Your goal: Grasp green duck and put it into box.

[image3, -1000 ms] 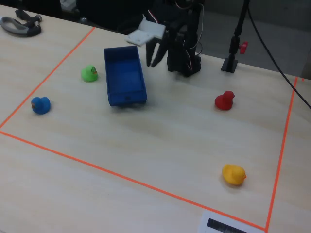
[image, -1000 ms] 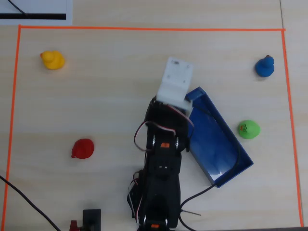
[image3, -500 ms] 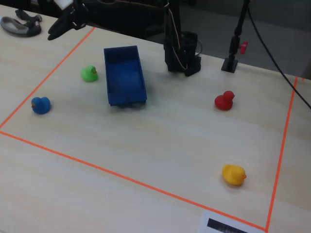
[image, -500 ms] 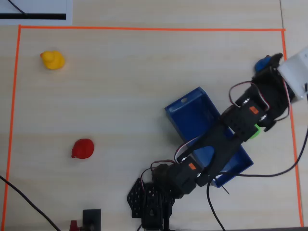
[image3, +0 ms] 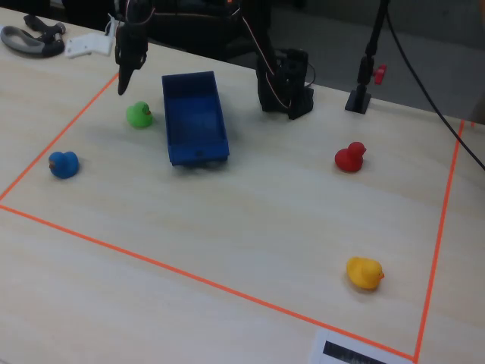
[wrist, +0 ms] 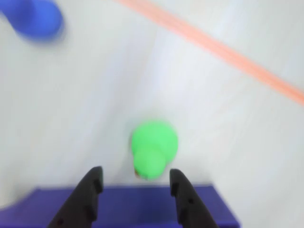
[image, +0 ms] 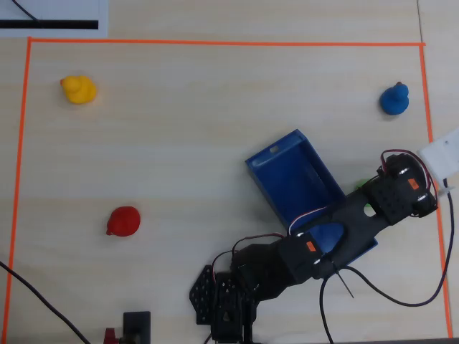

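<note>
My pincer [wrist: 135, 185] hangs part open and empty over the box [image3: 194, 121] wall, its two tips framing the duck [wrist: 153, 148], which sits on the counter [image3: 250, 227] just beside the box. It looks to me like a light, squashy, rounded thing that could squirt out, so I'd close across the fat body, not the head. From overhead the arm hides nearly all of it, and the wrist view is blurred, beak barely readable.
</note>
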Robot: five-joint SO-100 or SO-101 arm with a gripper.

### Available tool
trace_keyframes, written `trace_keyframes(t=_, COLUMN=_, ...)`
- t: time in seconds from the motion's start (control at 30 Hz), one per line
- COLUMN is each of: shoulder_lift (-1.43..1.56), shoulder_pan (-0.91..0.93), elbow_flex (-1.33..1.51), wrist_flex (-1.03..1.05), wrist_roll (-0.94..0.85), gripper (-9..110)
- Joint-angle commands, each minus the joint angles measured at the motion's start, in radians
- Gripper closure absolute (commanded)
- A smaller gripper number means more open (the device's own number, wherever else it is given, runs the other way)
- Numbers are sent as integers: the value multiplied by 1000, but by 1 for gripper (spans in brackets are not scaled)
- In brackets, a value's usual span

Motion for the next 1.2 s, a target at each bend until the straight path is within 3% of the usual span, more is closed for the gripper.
trace_keyframes(t=0.0, shoulder_lift=-20, shoulder_pan=-6, elbow_flex=-34, wrist_flex=11, wrist_roll=-6, gripper=81)
trace_keyframes(t=1.17, shoulder_lift=-258, shoulder_pan=69, elbow_flex=-152, wrist_flex=123, wrist_roll=-109, gripper=68)
